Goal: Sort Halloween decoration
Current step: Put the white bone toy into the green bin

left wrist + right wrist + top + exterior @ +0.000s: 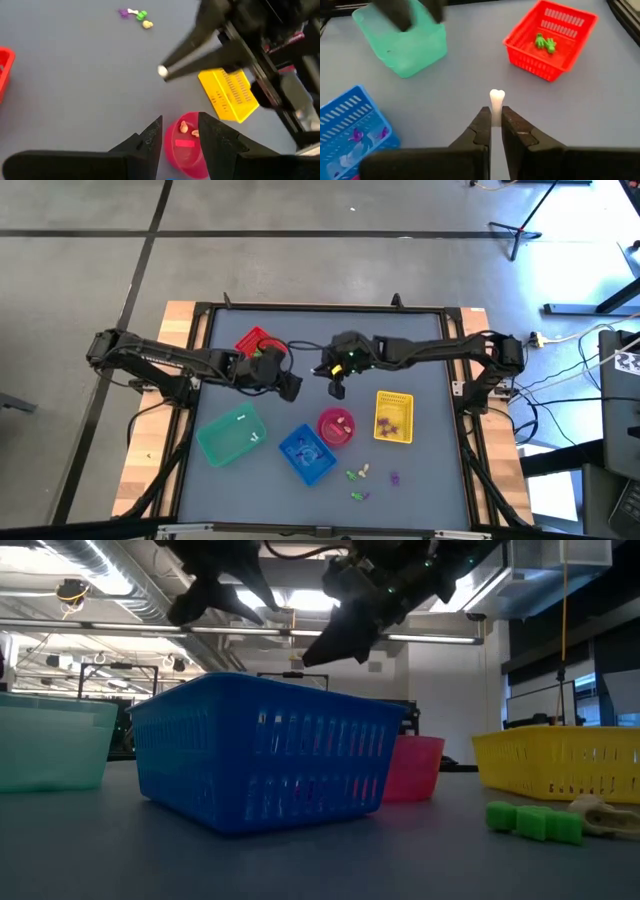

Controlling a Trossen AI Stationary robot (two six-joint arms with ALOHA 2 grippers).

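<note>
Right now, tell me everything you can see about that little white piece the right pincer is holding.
The white bone-shaped trinket is small, smooth and plastic-looking, with a knobbed, two-lobed end. It sticks out lengthwise from the tip of the right pincer, which is shut on its lower part. It hangs in the air above bare table, touching nothing else.

Floor (300, 210): grey concrete, dark seam lines.
Table (300, 320): grey top, dark frame, wooden edges.
Ceiling (100, 600): exposed pipes, bright light strips.
Stand legs (520, 230): dark, beyond table.
Cables (560, 380): right side.
</note>
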